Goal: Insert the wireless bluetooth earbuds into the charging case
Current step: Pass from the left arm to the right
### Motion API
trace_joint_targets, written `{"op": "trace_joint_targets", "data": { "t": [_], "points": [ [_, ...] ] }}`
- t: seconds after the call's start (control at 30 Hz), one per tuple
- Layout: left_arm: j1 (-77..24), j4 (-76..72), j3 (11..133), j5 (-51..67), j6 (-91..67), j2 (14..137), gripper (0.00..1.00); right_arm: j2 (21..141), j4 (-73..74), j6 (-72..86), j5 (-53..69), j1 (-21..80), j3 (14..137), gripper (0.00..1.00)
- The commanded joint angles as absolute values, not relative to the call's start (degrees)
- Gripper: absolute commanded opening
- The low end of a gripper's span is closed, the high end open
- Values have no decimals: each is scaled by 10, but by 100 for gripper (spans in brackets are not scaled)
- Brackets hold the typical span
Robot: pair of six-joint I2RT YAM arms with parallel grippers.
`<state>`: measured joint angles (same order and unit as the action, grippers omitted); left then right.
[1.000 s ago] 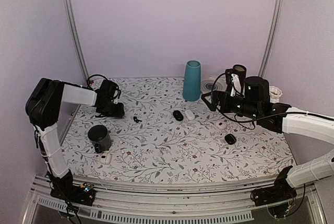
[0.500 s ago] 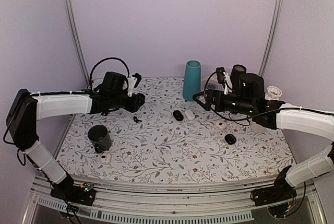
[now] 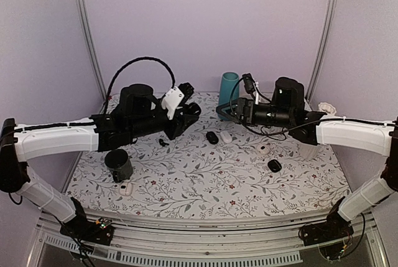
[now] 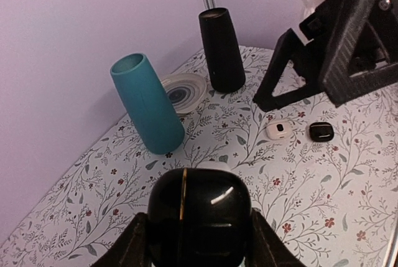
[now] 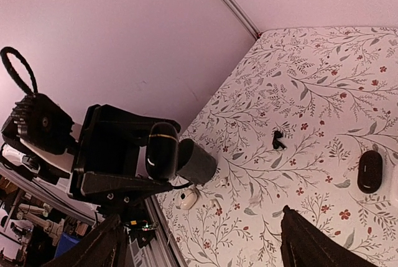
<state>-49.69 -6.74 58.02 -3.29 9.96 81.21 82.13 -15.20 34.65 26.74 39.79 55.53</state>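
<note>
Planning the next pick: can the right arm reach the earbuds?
Probably yes: the earbuds lie in the open and the right fingers are open and empty, though the left fingers, holding the charging case, hang near them.

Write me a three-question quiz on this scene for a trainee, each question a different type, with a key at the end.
1. True or false: the left gripper is holding the charging case up off the table.
2. Fill in the blank: the right gripper is ____ (open or shut).
3. Where are the earbuds?
A: inside the charging case
B: lying on the table
C: between the right gripper's fingers

Key: 1 true; 2 open; 3 B.
</note>
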Motion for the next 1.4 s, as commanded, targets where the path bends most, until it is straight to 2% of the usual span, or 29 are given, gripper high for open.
{"op": "trace_joint_targets", "data": {
  "t": [0.0,0.37,0.63,1.0,1.1,1.13,1.2,1.27,1.3,1.37],
  "points": [
    [-531,-70,597,-55,151,806,20,838,-181,373,304,413,587,84],
    [-572,-57,623,-71,178,822,18,862,-174,352,304,442,602,64],
    [-582,-48,636,-58,180,836,18,871,-176,338,308,454,613,54],
    [-587,-46,646,-59,183,846,17,876,-176,340,324,462,610,31],
    [-588,-46,648,-58,184,846,17,876,-177,342,324,462,611,21],
    [-588,-46,647,-60,184,846,17,876,-178,343,325,462,611,14],
    [-588,-46,646,-65,183,846,17,876,-181,348,329,462,611,6],
    [-588,-45,644,-66,182,846,23,875,-182,350,329,462,609,4],
    [-588,-46,643,-68,180,844,37,871,-183,350,324,462,606,3],
    [-588,-47,638,-66,176,840,47,861,-188,348,311,462,600,3]
  ]
}}
